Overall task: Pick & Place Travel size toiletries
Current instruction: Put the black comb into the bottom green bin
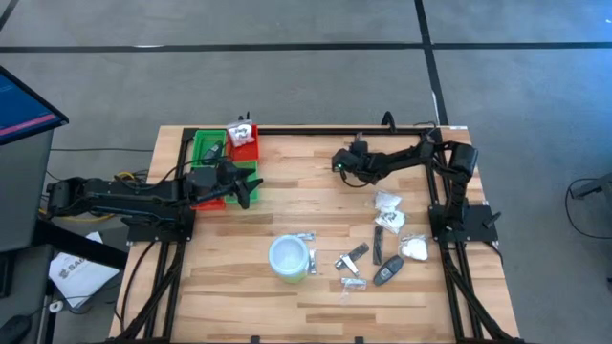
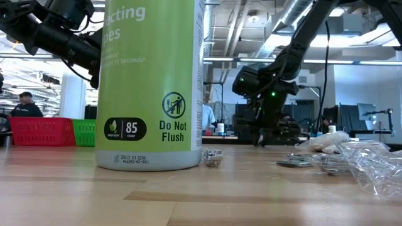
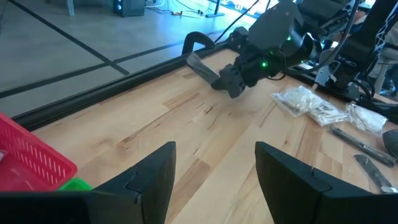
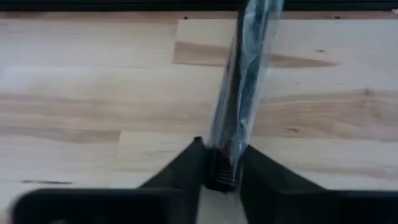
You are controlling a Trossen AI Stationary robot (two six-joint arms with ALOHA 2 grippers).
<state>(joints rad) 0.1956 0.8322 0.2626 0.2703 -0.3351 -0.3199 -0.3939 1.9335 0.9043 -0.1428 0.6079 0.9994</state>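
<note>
While our right gripper (image 4: 222, 163) fingers pinch a clear-wrapped stick (image 4: 244, 74) above the worktop (image 1: 316, 205), our left gripper (image 3: 214, 168) hovers spread beside the tray (image 1: 204, 148).

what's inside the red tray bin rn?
One white lumpy packet sits in the red tray bin. Anything beneath it is covered. Left tool hangs open beside the tray; right tool holds a wrapped stick.

Dark arms (image 1: 124, 196), black cables (green wrist lights).

The right gripper (image 1: 338, 163) reaches toward the table's far middle, fingers apparently clamped on something slim. The left gripper (image 1: 251, 192) hovers near the left edge, fingers spread.
</note>
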